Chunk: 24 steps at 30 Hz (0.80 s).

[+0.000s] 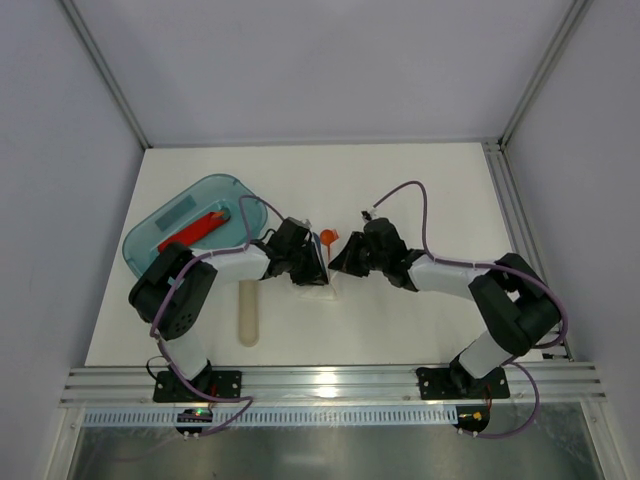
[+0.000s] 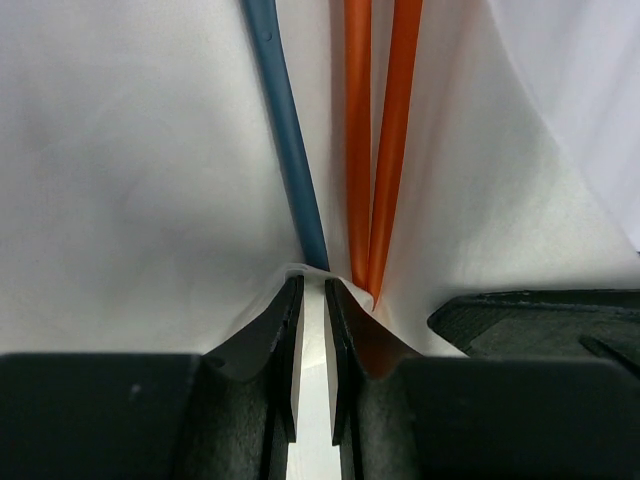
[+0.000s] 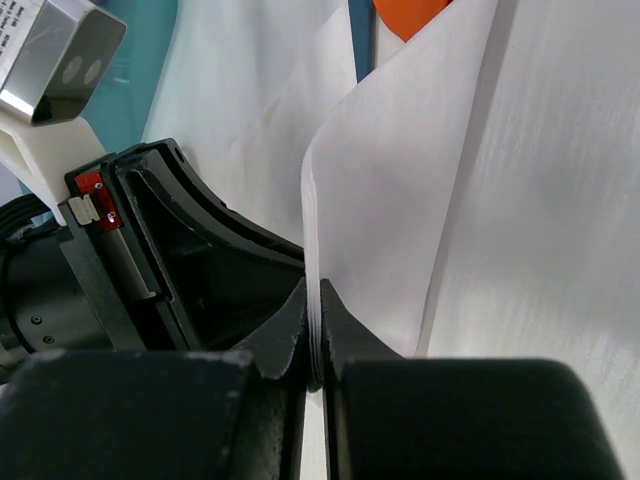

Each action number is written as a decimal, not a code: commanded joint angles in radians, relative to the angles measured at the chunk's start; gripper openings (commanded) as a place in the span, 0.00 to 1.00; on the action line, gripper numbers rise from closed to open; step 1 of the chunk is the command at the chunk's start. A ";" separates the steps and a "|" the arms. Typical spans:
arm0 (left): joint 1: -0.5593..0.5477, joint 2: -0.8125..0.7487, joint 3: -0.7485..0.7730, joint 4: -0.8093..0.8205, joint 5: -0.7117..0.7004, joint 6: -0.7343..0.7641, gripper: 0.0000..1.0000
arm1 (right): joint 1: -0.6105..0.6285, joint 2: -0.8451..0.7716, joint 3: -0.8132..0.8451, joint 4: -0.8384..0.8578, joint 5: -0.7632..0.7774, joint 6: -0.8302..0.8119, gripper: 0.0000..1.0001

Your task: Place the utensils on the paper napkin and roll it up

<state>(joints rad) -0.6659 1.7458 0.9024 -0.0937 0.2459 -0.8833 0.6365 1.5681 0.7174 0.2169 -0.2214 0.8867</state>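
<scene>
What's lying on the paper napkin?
A blue handle and two orange handles lie on the paper napkin. From above, the left claw and right claw cover most.

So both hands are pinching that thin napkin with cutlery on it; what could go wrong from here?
The paper napkin is thin, and the left hand and the right hand each pinch it, so opposing pulls could tear it. The blue handle and the two orange handles lie loose on it, near the left hand; lifting that edge might slide them askew or off the paper.
</scene>
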 commanded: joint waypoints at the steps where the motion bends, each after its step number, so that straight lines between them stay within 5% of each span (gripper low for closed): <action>1: -0.004 -0.009 0.020 -0.012 -0.036 0.000 0.18 | 0.008 0.021 0.048 0.038 -0.007 0.000 0.09; 5: -0.004 -0.022 0.018 -0.021 -0.036 -0.013 0.20 | 0.011 0.043 0.050 0.044 -0.013 0.006 0.25; 24: 0.015 -0.100 0.086 -0.173 -0.057 -0.077 0.40 | 0.014 0.023 0.019 0.062 -0.027 -0.035 0.34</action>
<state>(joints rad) -0.6586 1.6894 0.9504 -0.2455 0.2016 -0.9394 0.6426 1.6276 0.7414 0.2382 -0.2394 0.8688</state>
